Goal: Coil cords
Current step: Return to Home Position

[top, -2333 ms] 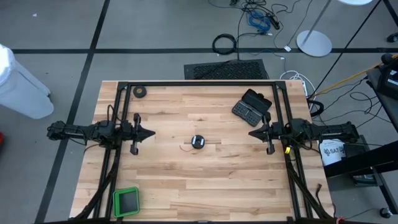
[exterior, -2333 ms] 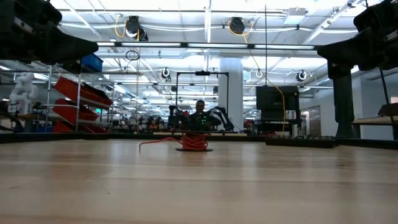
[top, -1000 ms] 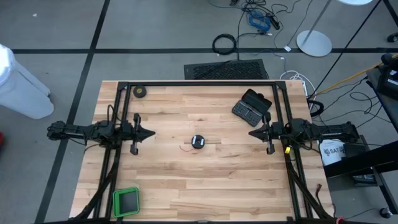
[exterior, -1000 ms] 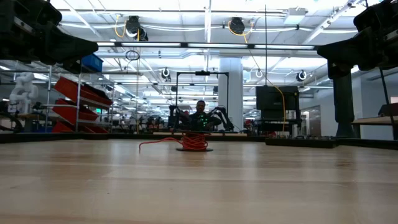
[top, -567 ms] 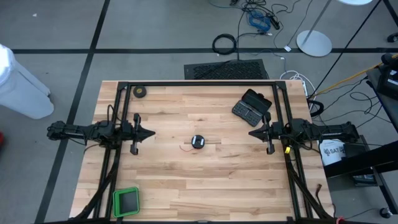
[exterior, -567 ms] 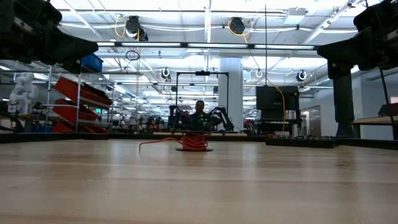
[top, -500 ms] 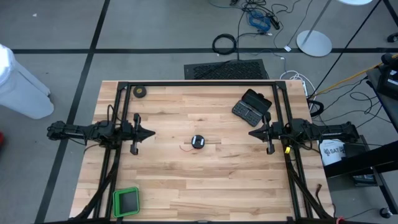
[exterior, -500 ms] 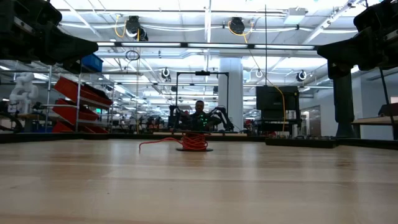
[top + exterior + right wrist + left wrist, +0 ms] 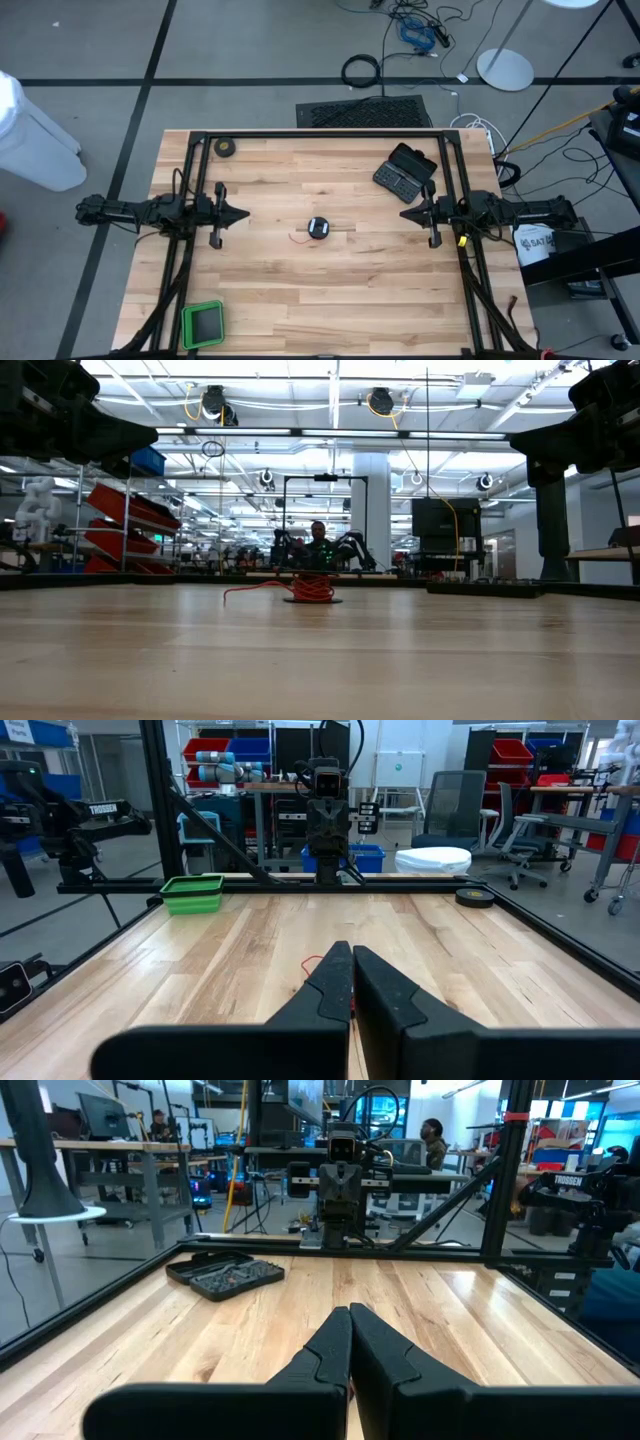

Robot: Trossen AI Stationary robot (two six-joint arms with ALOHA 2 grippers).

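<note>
Red wire (image 9: 301, 238) and reel (image 9: 318, 228) — midway between left gripper (image 9: 245, 213) and right gripper (image 9: 403, 212), both closed, touching neither.

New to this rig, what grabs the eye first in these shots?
The small black reel lies alone at the middle of the table, wound with red wire whose loose tail trails onto the wood. The left gripper and right gripper hang shut at opposite table edges, pointing at each other. An open black case lies near the right gripper.
</note>
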